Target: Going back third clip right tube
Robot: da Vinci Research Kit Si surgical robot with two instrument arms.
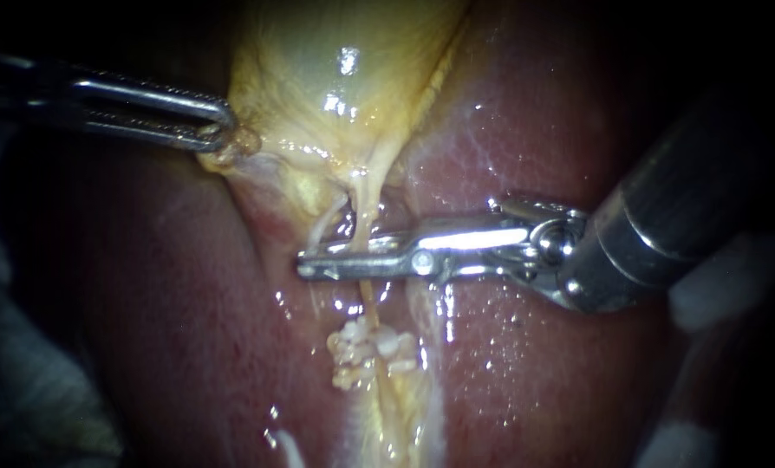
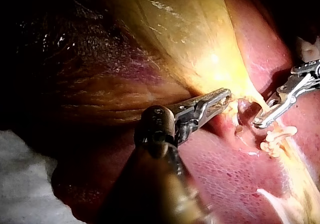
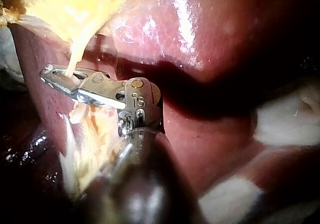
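Note:
The yellow gallbladder (image 1: 335,78) narrows downward into the thin pale right tube (image 1: 363,212), which runs over the red liver (image 1: 535,364). A whiter strand (image 1: 322,221) lies just left of it. My right instrument (image 1: 309,267) reaches in from the right, its long jaws closed across the right tube with their tips meeting. Below them, knobby white tissue strands sit clustered on the same tube. My left instrument (image 1: 218,130) comes from the upper left, shut on the gallbladder's lower left edge. The left wrist view shows both: left jaws (image 2: 220,101), right jaws (image 2: 260,123), knobby strands (image 2: 275,141).
White gauze (image 1: 717,290) lies behind the right shaft and shows again in the right wrist view as gauze (image 3: 285,114). More gauze (image 2: 25,184) sits beside the left shaft. Wet liver surface surrounds the tube on both sides.

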